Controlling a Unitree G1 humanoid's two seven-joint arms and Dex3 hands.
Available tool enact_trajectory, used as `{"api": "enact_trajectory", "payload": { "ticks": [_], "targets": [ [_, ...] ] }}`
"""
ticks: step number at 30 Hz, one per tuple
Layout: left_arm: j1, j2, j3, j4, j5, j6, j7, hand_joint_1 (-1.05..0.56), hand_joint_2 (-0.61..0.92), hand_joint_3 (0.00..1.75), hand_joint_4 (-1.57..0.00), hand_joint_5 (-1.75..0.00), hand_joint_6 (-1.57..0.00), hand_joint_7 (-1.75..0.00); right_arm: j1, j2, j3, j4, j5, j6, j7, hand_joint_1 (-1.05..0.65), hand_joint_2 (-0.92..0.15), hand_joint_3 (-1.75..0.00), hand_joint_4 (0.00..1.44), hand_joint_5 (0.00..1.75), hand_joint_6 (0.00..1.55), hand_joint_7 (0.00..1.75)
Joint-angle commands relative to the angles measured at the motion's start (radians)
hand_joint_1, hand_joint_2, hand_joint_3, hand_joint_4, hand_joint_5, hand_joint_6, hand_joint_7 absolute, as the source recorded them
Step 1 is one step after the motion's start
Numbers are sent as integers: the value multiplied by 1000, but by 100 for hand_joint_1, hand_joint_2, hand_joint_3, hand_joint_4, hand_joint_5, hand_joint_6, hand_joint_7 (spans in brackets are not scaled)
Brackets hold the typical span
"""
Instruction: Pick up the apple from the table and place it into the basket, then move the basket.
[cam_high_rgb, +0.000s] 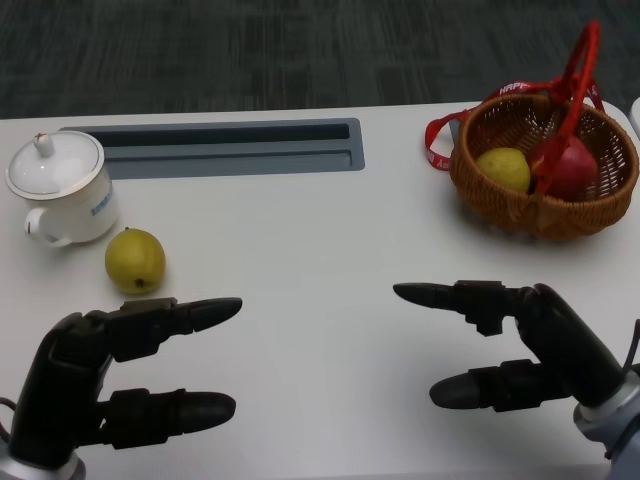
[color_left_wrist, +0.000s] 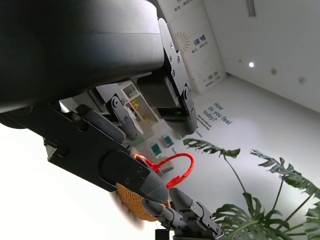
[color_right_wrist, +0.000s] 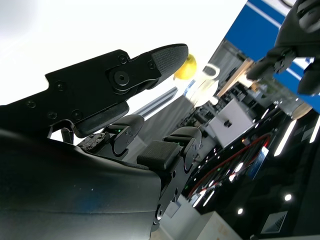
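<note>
Office or showroom, white desk (cam_high_rgb: 300, 240) with cable tray (cam_high_rgb: 225, 146), wall posters (color_left_wrist: 200, 55) (one reads "How do you feel today?"), potted plant (color_left_wrist: 265, 200)

You've got 1 wicker basket (cam_high_rgb: 545, 215) w/ 2 fruits inside: 1 yellow-green fruit (cam_high_rgb: 503, 168), 1 red apple (cam_high_rgb: 570, 166). On the desk (cam_high_rgb: 320, 300): 1 more yellow-green fruit (cam_high_rgb: 135, 260), 1 white lidded cup (cam_high_rgb: 62, 187). 2 hands: left hand (cam_high_rgb: 115, 375), right hand (cam_high_rgb: 520, 340).
</note>
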Motion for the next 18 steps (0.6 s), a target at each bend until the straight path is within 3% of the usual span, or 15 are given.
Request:
{"api": "enact_trajectory", "payload": {
  "ticks": [1,8,18],
  "targets": [
    [5,21,11,11,-11,-11,-12,-54,77,0,-102,-2,-90,-1,9,24,-3,-6,14,-3,26,-49,-76,-1,76,1,66,1],
    [19,21,13,-6,-7,0,-8,-55,76,0,-103,-2,-92,-1,11,71,-6,-11,-7,-4,43,-43,-75,0,77,1,68,1],
    [42,22,21,-31,4,13,-2,-55,75,0,-104,-2,-92,-1,14,80,-11,-16,-8,-4,57,-41,-74,0,79,1,69,1]
  ]
}}
